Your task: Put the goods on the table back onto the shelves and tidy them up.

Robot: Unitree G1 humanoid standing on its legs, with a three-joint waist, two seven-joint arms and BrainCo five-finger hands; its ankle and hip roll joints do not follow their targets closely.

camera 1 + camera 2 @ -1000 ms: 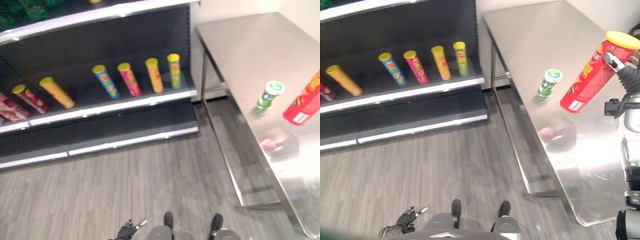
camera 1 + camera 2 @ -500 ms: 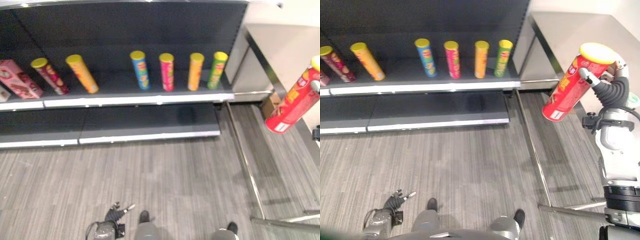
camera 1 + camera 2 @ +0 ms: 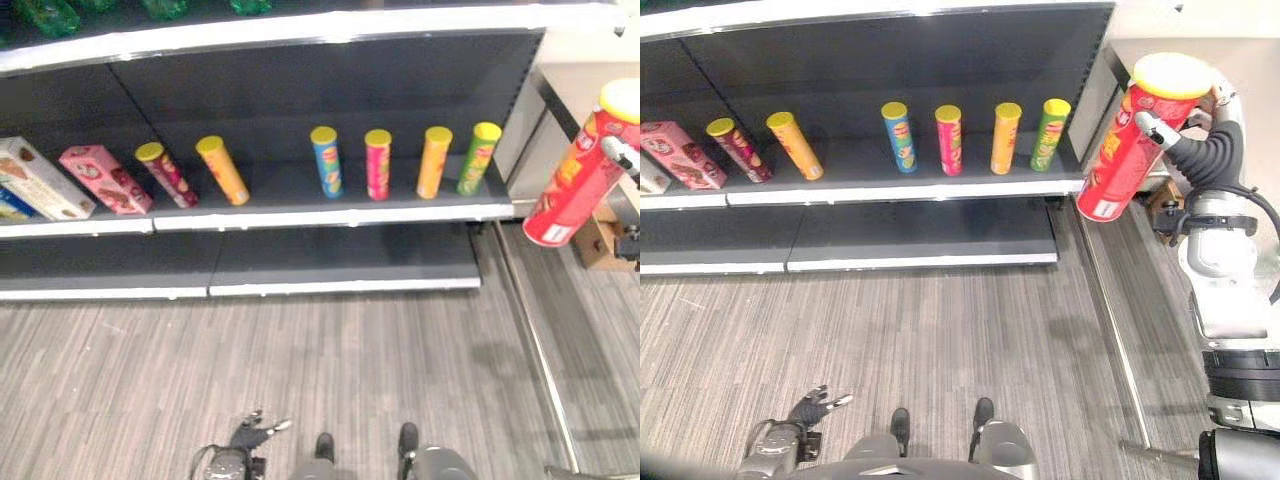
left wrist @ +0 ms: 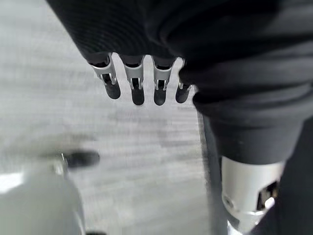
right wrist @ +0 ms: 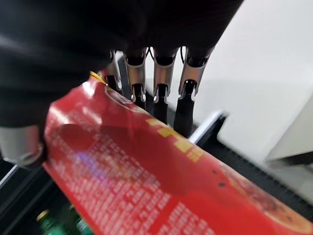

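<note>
From the left eye, a dark shelf (image 3: 300, 195) runs across the top. Four cans stand in a row on it, apart from each other: a blue can (image 3: 326, 161), a pink can (image 3: 378, 164), an orange can (image 3: 434, 161) and a green can (image 3: 478, 158). To their left, a yellow can (image 3: 222, 169) and a dark red can (image 3: 166, 173) lean back. Next come a pink box (image 3: 104, 179) and a white box (image 3: 40, 180). There is open room on the shelf between the yellow can and the blue can. The low shelf (image 3: 340, 262) under it is bare. Green bottles (image 3: 52, 14) sit on the top shelf. The wood floor (image 3: 300, 370) in front is wide and open. A brown box (image 3: 606, 240) sits on the floor at the right. The red can (image 3: 582, 178) is up in the air at the right edge, tilted, past the shelf's end.

From the right eye, the right hand (image 3: 1188, 140) is wrapped round the red can near its yellow lid (image 3: 1170, 72). The left hand (image 3: 810, 410) hangs low by the floor.

From the left wrist, the left hand's fingers (image 4: 138, 88) hang loose and hold nothing.

From the right wrist, the right hand's fingers (image 5: 161, 85) curl on the red can, with a pale wall (image 5: 264, 83) behind.
</note>
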